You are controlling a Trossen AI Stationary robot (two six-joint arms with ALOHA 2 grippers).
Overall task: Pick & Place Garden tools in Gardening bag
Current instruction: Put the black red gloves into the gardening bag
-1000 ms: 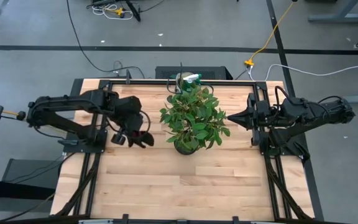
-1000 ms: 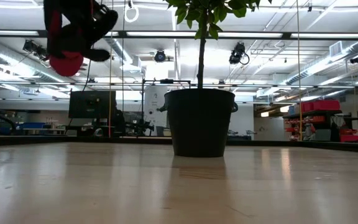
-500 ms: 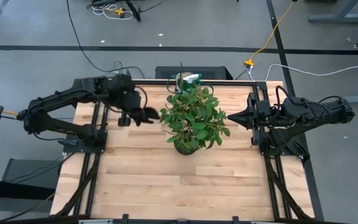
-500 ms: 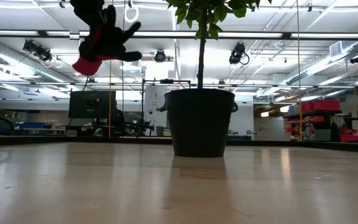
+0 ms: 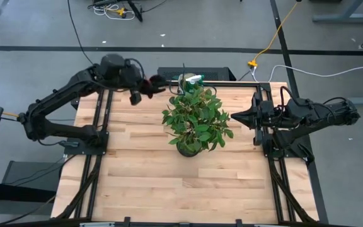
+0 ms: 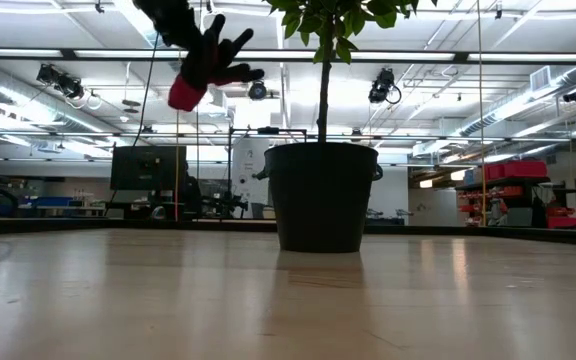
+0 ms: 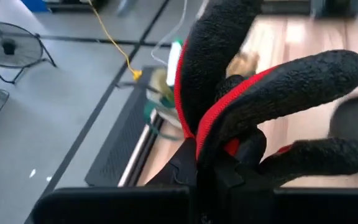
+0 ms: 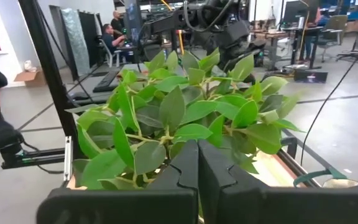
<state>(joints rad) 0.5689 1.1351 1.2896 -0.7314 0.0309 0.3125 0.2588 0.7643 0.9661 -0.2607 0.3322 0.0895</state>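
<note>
My left gripper [image 5: 145, 86] is shut on a red-and-black glove [image 5: 154, 82], high over the table's far edge, left of the plant. In the low view the glove [image 6: 211, 55] hangs high up, its red cuff [image 6: 183, 95] lowest and its black fingers spread. Just right of it stands the tan gardening bag [image 5: 183, 81] at the far edge, with a green spray bottle [image 5: 196, 79] sticking out of it. My right gripper [image 5: 235, 117] is shut and empty, held level at the right of the potted plant [image 5: 196, 120]. My left gripper pinches the glove about its middle [image 7: 232, 148] between its two fingers. The black glove fingers [image 7: 291, 74] stick out forward past the gripper. The gripper slants downward from the table's left. The glove is lifted well clear of the table.
The leafy plant in its dark pot [image 6: 323, 195] stands at the table's middle, close to the bag and in front of my right gripper [image 8: 197, 168]. Bare wooden tabletop [image 5: 181, 183] lies toward the near edge. People sit in the room behind.
My left gripper has swung from the table's left side toward the far edge and the bag, rising and turning as it went, still shut on the glove. The glove has travelled with it, clear of the table, its fingers now pointing toward the bag.
</note>
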